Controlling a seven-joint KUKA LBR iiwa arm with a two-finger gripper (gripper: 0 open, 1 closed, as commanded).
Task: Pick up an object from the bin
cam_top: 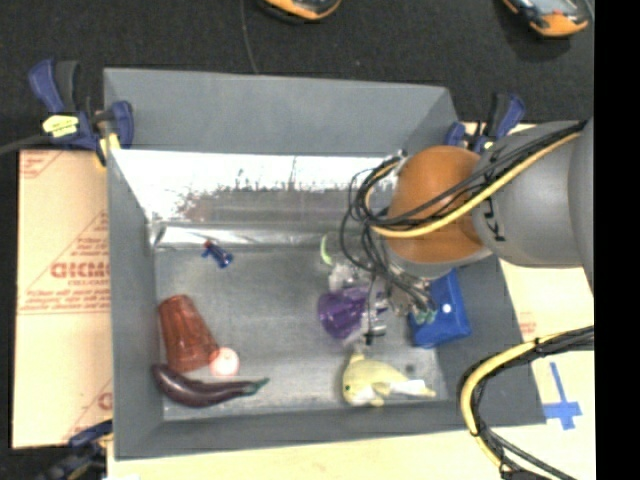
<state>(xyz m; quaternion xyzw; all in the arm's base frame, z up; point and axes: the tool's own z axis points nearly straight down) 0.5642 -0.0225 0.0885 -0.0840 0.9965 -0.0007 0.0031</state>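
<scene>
Arm of a KUKA robot extends in from the right over the grey metal bin, its orange wrist cover and looped cables hanging above the right half of the bin floor. Below the cover, the hand sits low beside a purple translucent object. That object lies a little right of the bin's centre and appears to touch the hand's left side. Whether the hand is spread, pressed together or pinching anything cannot be told, as the wrist and cables hide it from above.

Just right of the hand, a blue block rests close to the right wall. A pale yellow toy lies near the front wall, below the hand and apart from it.

Across the bin on the left, a red cup lies on its side, with a small pink ball at its lower end. A dark purple aubergine stretches along the front wall just beneath them. A small blue piece sits alone near the back wall, well apart from everything else.
</scene>
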